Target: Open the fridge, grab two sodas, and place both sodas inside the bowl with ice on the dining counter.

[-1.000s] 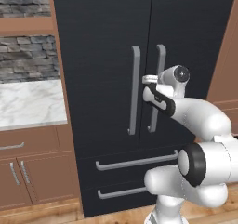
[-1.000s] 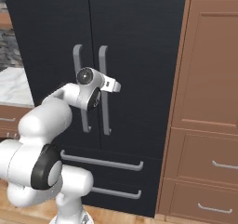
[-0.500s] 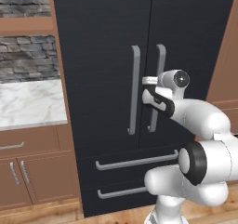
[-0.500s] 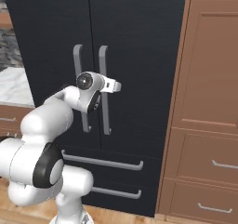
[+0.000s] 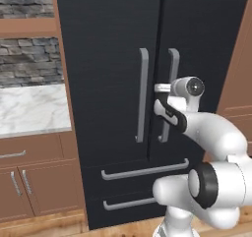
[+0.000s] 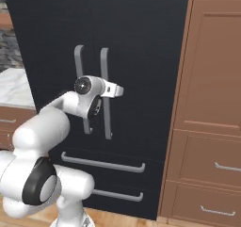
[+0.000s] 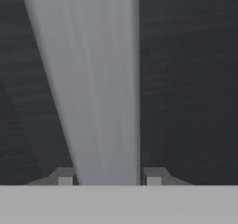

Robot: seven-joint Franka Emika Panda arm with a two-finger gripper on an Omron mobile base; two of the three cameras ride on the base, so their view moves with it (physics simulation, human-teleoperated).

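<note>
Clamping my gripper [image 7: 108, 179] around the long grey vertical handle [image 5: 172, 74] of the right door, I stand squarely before the tall black French-door fridge [image 5: 108, 29], the right door slightly ajar, the left one shut. In the hand view the handle runs between my fingertips [image 7: 65, 176], one on each side, touching it. The left door's grey handle [image 5: 142, 93] hangs just beside. Two grey bar handles [image 5: 145, 170] cross the bottom drawers; brown wooden cabinets [image 6: 212, 127] flank the fridge.

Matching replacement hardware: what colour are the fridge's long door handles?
Plain light grey, on the black fridge; the handles show best in the left base view.
</note>
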